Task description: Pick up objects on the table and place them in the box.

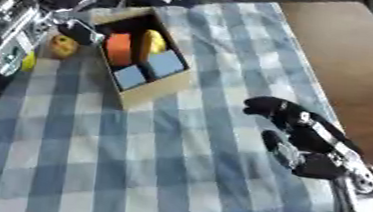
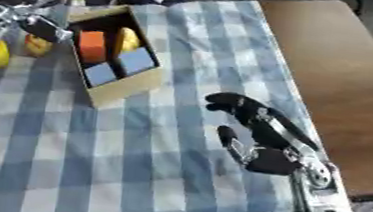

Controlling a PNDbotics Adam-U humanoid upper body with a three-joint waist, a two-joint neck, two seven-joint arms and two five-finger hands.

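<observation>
Box sits upper left, holding orange, yellow and blue items. Your left hand at its left edge: empty. Your right hand hovers relaxed, empty, lower right.

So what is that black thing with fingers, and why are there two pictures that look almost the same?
That black and silver thing is a robot hand. It is the robot's right robot hand, and it hangs over the blue checked cloth with its fingers relaxed, holding nothing.

The two pictures come from two cameras in the robot's head, like two eyes looking down at the table, so they nearly match.

The left robot hand is at the top left, beside a cardboard box. It holds nothing.

Inside the box are an orange block, a yellow thing and two light blue blocks. Outside it, on the left, lie two small yellowish fruit-like things.
</observation>
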